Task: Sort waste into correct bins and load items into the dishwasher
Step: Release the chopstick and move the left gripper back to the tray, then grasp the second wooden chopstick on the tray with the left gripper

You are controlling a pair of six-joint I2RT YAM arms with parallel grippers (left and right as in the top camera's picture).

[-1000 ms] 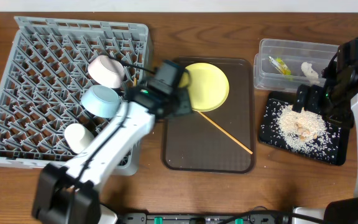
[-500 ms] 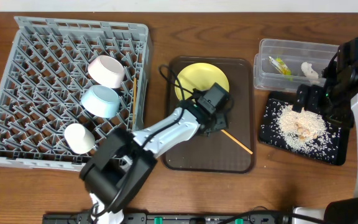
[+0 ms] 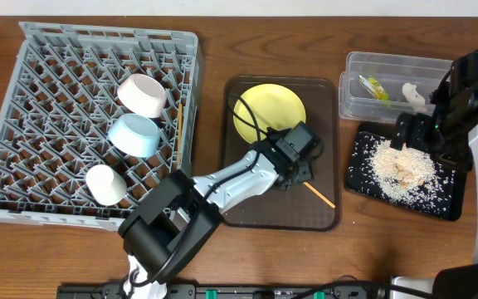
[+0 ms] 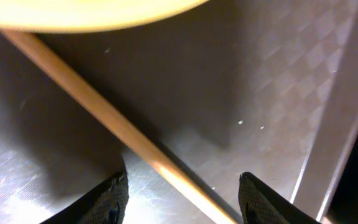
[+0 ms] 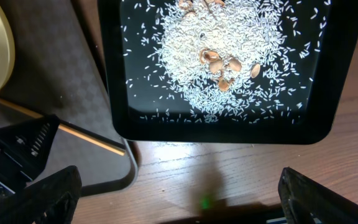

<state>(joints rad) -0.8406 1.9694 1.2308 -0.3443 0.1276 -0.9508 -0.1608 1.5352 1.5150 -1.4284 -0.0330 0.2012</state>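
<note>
**Step in hand — loading, chopstick pickup.**

- Left claw (image 4: 182, 199): low over the brown serving tray (image 3: 231, 191), jaws parted and straddling the chopstick (image 4: 98, 106). Nothing gripped yet; the stick lies flat on the tray floor between the fingers (image 4: 114, 199).
- Chopstick: runs diagonally from just under the rim of the yellow plate (image 3: 270, 112) toward the tray's near right corner.
- Yellow plate: flat at the far end of the serving tray, not loaded.
- Dish rack (image 3: 48, 58): left of the counter, holding the white bowl (image 3: 142, 94), the light blue bowl (image 3: 135, 134) and the white cup.
- Right claw (image 5: 179, 193): wide open, empty, above the black tray (image 3: 442, 203).
- Waste: rice scraps (image 3: 392, 166) heaped in the black tray; wrapper (image 3: 373, 87) and paper scrap (image 3: 413, 95) in the clear tub (image 3: 355, 104). Sorting looks finished.

**Next move, as judged:** close squarely on the thin stick — it could roll or slip flat against the tray. Then lift clear of the plate rim and carry it to the rack.
</note>
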